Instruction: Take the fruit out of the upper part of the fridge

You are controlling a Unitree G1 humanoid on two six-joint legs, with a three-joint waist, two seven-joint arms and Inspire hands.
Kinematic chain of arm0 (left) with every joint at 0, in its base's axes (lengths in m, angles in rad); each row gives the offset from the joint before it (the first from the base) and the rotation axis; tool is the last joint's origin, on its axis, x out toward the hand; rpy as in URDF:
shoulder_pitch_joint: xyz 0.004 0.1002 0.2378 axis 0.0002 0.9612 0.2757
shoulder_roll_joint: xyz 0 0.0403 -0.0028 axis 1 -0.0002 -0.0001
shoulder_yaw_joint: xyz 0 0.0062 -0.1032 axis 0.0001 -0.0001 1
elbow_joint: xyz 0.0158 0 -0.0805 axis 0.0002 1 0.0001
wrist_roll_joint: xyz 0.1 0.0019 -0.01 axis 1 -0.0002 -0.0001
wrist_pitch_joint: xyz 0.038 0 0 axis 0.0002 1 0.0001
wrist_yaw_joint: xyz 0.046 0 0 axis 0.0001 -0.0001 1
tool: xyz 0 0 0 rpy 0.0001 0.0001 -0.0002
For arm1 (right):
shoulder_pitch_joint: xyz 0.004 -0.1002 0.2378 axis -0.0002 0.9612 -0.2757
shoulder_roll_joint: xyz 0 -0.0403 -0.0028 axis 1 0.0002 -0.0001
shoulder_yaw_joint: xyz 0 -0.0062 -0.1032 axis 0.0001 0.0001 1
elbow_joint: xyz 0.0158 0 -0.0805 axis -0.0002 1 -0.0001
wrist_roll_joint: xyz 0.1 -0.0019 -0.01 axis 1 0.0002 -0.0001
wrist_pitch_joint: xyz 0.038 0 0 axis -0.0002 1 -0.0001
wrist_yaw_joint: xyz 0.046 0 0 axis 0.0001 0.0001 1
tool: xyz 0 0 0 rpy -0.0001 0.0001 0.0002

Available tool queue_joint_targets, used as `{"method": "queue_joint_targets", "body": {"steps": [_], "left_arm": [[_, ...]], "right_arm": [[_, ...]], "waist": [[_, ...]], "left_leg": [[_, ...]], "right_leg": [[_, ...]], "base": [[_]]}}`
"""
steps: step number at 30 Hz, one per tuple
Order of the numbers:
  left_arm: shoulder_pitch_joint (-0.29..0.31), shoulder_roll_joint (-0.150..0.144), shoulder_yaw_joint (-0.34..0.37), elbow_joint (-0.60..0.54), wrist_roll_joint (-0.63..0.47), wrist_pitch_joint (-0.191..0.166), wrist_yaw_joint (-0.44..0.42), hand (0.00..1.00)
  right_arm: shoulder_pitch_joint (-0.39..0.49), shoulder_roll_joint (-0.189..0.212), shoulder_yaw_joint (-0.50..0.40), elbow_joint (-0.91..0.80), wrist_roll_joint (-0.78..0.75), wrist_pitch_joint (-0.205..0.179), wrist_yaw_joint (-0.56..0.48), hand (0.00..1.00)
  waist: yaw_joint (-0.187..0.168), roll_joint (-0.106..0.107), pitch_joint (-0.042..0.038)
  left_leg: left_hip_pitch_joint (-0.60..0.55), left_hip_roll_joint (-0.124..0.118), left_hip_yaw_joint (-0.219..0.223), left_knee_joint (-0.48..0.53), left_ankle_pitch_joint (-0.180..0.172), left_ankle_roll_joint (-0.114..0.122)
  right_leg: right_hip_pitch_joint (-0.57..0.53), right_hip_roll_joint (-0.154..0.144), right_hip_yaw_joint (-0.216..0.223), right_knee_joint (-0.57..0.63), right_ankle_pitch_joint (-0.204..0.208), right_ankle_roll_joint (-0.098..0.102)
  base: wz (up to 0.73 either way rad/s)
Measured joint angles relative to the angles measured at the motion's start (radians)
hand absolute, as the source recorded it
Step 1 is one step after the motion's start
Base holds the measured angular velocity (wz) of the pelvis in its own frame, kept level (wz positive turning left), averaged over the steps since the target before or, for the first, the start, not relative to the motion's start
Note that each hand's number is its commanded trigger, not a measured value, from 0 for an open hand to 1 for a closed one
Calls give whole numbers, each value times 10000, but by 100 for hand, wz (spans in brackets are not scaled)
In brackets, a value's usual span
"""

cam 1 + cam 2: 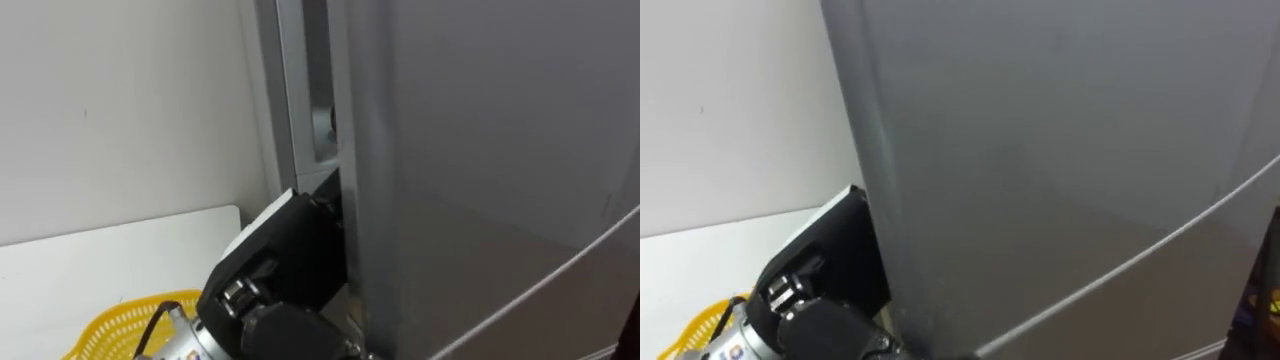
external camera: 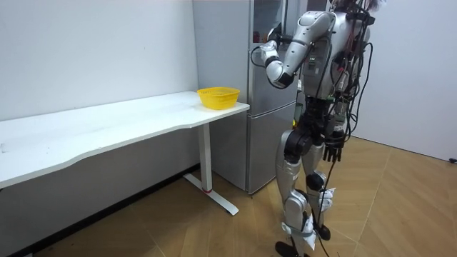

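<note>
The robot stands upright on the wood-plank floor [image 2: 400, 207] right before a tall grey 2-door metal fridge [image 2: 268, 143], facing it, with the end of a long white counter [image 2: 107, 128] on its left. Its left arm is raised to the upper grey fridge door [image 1: 480, 150], and the black left robot hand [image 1: 285, 250] lies against that door's left edge, where a narrow gap runs between the door and the fridge's grey side panel [image 1: 298, 100]. The back of the hand faces the head camera and its fingers go in behind the door edge, so I cannot tell whether they grip it or lie straight. A small coloured mark on the silver wrist is too blurred to read. The door hides most of the upper compartment, so what it holds cannot be fully seen. The right robot hand [image 2: 331, 150] hangs at the robot's side, its fingers loose and pointing down, carrying nothing. A round yellow plastic mesh basket [image 2: 218, 96] sits on the counter's end nearest the fridge, well apart from both hands.
</note>
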Motion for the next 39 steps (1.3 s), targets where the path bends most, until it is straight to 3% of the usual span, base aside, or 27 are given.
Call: {"method": "queue_joint_targets", "body": {"steps": [9,17,26,34,39], "left_arm": [[-79,-86,-287,-195,54,-1,-64,0],[-437,-225,-718,-197,78,-3,-130,0],[-617,-209,-871,-258,599,-74,-304,0],[-726,-195,-1212,-445,816,-226,-340,0],[-1141,-225,-1565,-462,977,-252,-341,0]], "right_arm": [[-63,-14,228,-4,26,-6,-27,0],[-73,-7,419,45,47,-58,-76,0],[-276,-17,393,125,-2,-134,-84,0],[-461,-83,383,245,26,-355,-144,0],[-336,-83,396,230,46,-364,-188,0]], "waist": [[-21,203,106],[19,107,125],[3,-67,66],[-213,-42,16],[-343,-20,14]], "left_leg": [[15,-2,9,-7,1,2],[-9,-4,24,13,6,9],[-22,-11,29,-5,5,9],[-67,-23,31,-5,5,9],[-161,-27,32,7,5,10]], "right_leg": [[-38,-5,-33,-8,56,20],[-66,0,15,-7,54,24],[-62,-2,20,-34,56,25],[-96,-8,38,-59,65,36],[-98,-20,29,-52,114,54]], "base": [[0],[0],[0],[0],[2]]}}
